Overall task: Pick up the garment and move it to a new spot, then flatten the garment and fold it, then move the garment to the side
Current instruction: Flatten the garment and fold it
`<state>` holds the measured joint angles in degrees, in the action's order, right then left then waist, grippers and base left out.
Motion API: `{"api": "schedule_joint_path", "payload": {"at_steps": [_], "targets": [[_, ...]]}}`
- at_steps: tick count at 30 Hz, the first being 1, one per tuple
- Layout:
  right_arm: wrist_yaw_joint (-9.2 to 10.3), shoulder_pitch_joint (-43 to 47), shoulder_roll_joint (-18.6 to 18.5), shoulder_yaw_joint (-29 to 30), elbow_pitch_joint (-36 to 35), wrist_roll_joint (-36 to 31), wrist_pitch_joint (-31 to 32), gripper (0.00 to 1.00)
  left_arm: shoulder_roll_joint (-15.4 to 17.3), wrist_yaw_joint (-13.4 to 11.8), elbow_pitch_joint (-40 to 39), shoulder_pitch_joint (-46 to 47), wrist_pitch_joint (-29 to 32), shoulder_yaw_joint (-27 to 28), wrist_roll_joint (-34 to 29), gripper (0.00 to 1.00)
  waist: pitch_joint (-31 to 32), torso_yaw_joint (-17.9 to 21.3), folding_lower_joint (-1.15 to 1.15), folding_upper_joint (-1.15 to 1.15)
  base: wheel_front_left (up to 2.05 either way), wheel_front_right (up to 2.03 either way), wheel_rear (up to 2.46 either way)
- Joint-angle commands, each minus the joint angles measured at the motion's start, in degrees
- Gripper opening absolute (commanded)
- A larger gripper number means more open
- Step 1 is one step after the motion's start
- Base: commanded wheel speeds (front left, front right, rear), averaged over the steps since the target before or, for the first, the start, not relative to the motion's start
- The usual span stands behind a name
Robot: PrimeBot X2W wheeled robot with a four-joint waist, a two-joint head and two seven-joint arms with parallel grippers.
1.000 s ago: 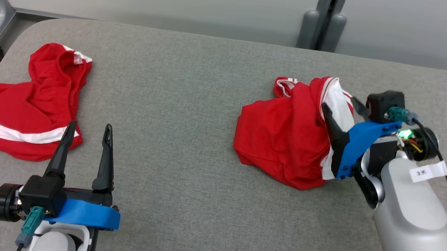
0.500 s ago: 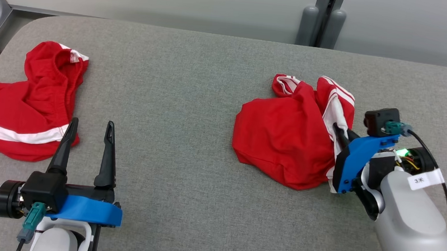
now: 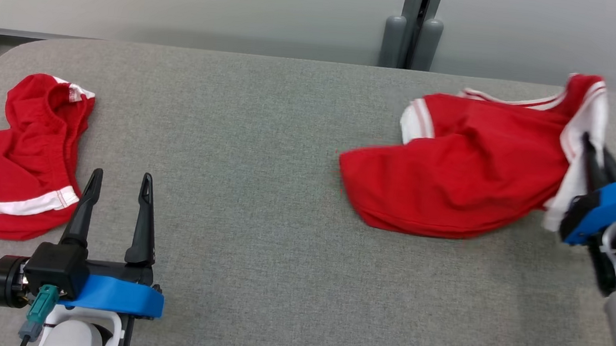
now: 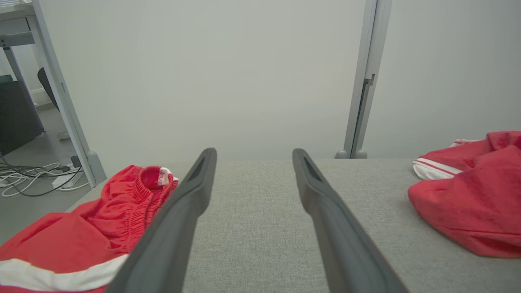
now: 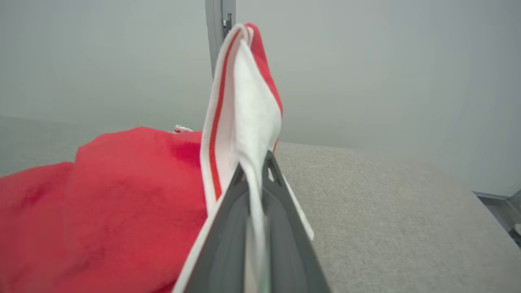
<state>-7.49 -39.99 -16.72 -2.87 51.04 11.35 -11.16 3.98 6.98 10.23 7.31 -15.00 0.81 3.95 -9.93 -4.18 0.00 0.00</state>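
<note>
A red garment (image 3: 469, 176) with white trim lies stretched out at the right of the grey table (image 3: 266, 136). My right gripper (image 3: 593, 150) is shut on its white-trimmed right edge, which is lifted off the table. The right wrist view has the white band (image 5: 244, 134) pinched between the two closed fingers (image 5: 228, 228), with the red cloth (image 5: 101, 203) trailing to the left. My left gripper (image 3: 118, 184) stands open at the lower left above bare table, holding nothing. In the left wrist view the garment (image 4: 472, 203) lies at the right.
A second red garment (image 3: 13, 164) with a white stripe lies crumpled at the table's left edge, just left of my left gripper; it is red garment (image 4: 101, 228) in the left wrist view. A grey post (image 3: 412, 31) stands behind the table. The table's rounded corner is at the far left.
My right gripper closed on the garment's white edge and pulled it right and up, spreading the bunched cloth out. The head camera has shifted. The left gripper has stayed open and still.
</note>
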Motion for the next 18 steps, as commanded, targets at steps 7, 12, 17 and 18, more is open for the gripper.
{"api": "schedule_joint_path", "payload": {"at_steps": [7,12,17,18], "targets": [[-0.01,-1.38,-3.92,6.21,-4.04,-2.58,-3.04,0.0,-0.09,0.31,-0.13,-0.27,-0.27,-0.33,-0.08,1.0,0.73,0.61,0.0,0.0,0.0,0.0,0.0],[-0.01,-1.97,-0.39,5.06,-9.96,-3.98,-3.41,0.0,-0.3,0.38,-0.06,-0.54,-0.27,-0.27,0.31,1.0,1.19,0.37,0.0,0.0,0.0,0.0,0.0],[-0.01,-0.99,4.66,-1.06,-15.73,-3.48,-2.87,0.0,-0.5,0.42,-0.03,0.15,-0.27,-0.09,0.66,1.0,1.28,-0.78,0.0,0.0,0.0,0.0,0.0],[-0.01,-0.73,5.71,-2.78,-16.87,-3.26,-2.66,0.0,-0.53,0.44,-0.01,0.29,-0.27,-0.07,0.74,1.0,1.29,-1.09,0.0,0.0,0.0,0.0,0.0]]}}
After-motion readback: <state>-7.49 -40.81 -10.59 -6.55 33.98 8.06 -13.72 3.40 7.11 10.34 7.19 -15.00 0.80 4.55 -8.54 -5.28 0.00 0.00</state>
